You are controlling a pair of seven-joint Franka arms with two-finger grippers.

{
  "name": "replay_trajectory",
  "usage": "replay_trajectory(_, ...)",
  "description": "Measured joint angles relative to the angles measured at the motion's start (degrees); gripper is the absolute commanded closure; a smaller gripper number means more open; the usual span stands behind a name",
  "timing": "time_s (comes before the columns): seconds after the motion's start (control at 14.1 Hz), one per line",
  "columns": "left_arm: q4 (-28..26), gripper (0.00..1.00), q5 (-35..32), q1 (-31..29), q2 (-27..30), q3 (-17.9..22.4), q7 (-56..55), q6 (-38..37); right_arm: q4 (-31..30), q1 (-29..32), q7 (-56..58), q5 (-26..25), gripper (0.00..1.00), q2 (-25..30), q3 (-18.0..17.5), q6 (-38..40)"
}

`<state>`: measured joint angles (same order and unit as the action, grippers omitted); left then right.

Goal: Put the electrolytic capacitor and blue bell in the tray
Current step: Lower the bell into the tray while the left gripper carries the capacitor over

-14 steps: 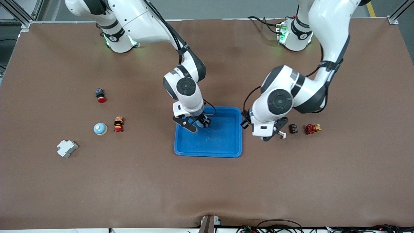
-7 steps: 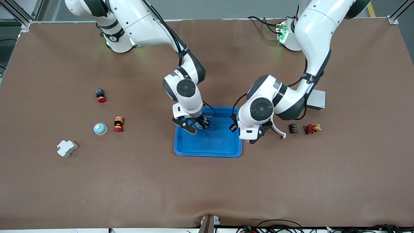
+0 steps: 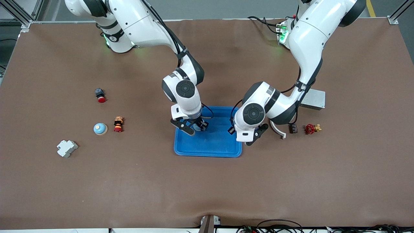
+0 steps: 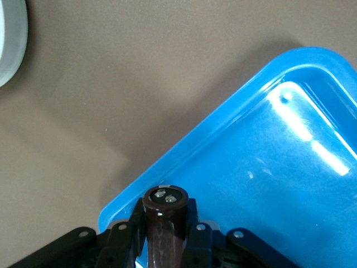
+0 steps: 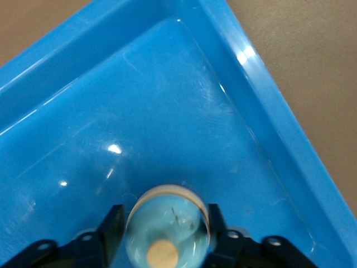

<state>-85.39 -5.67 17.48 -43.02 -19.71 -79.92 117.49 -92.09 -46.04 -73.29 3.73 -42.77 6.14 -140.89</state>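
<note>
Checking the front view first: right gripper (image 3: 193, 127) sat low inside the tray (image 3: 210, 152), toward the right arm's end of it. Left gripper (image 3: 245, 134) hung over the tray's rim at the left arm's end. Neither load was clear from here.

Bystanders, all outside the tray:
- At the right arm's end: a red push-button (image 3: 101, 95), an orange-and-red part (image 3: 118, 124), a second blue dome (image 3: 100, 128) and a white block (image 3: 67, 148).
- At the left arm's end: a white curved piece (image 3: 278, 131), a dark small component (image 3: 293, 128), a red valve (image 3: 311, 128) and a grey metal box (image 3: 313, 99).

None stood in either arm's way.

Left wrist view: the fingers were clamped on the electrolytic capacitor (image 4: 165, 209), gripped across its barrel with the terminal end pointing out. It was above the tray's corner rim (image 4: 223, 128), not yet over the floor. I judged it light and rigid, with a smooth sleeve that could roll. The barrel was the right place to hold it, not the leads.

Right wrist view: the blue bell (image 5: 167, 223) was low over the tray floor (image 5: 167, 111), well inside the rim. One finger (image 5: 111, 223) lay against each side, and I could make out no gap. I judged it light, hard and glossy, likely to rock or slide on slick plastic. The widest band was the sensible hold.
</note>
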Motion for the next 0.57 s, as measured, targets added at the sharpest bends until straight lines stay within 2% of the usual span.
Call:
replay_trajectory(0.35, 0.06, 1.00, -0.21, 0.02, -1.53, 0.02, 0.00, 0.46, 1.33, -0.25, -0.49, -0.55, 0.00, 0.09, -0.04, 0.68)
replay_trajectory(0.57, 0.11, 1.00, -0.24, 0.43, -2.02, 0.12, 0.00, 1.36, 4.18, 0.49, 5.25, -0.69, 0.00, 1.95, 0.70, 8.93)
